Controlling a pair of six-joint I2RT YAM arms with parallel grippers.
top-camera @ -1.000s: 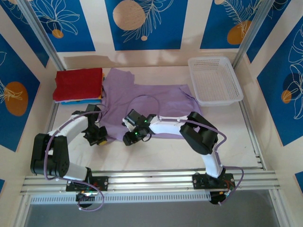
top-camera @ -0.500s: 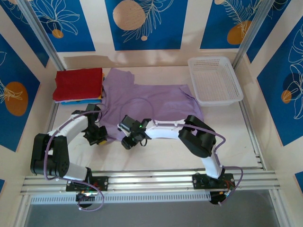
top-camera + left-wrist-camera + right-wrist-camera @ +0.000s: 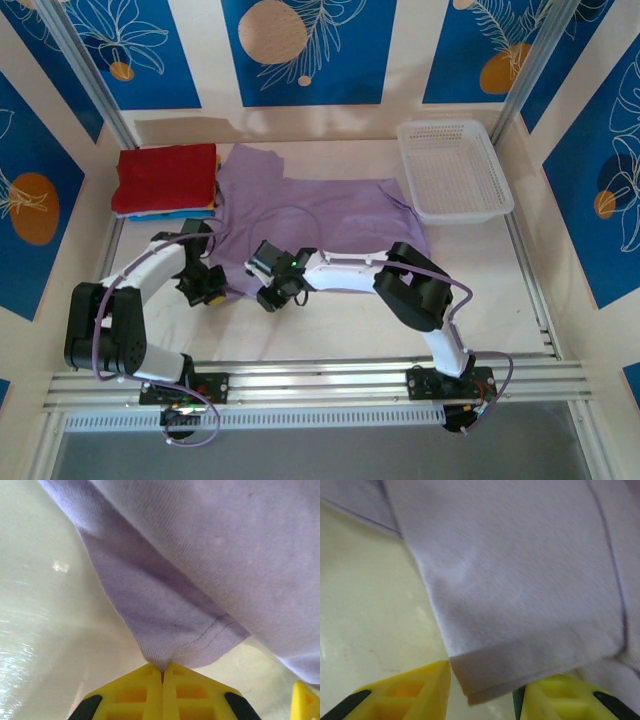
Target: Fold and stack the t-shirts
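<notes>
The left tool (image 3: 161, 672) has its two yellow fingers (image 3: 132, 692) pressed together, pinching the stitched hem corner of the lavender tee (image 3: 200, 555) right at their tips. From the tool, the cloth rises and spreads away to the right, one folded layer hanging below a broader sheet behind it. To the left of the tool lies the pale, glossy surface (image 3: 40, 630), bare and catching soft glare.

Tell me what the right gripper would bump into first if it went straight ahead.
The lavender t-shirt. Its folded edge lies between the open jaws of the right gripper, so it would likely push into cloth almost at once.
</notes>
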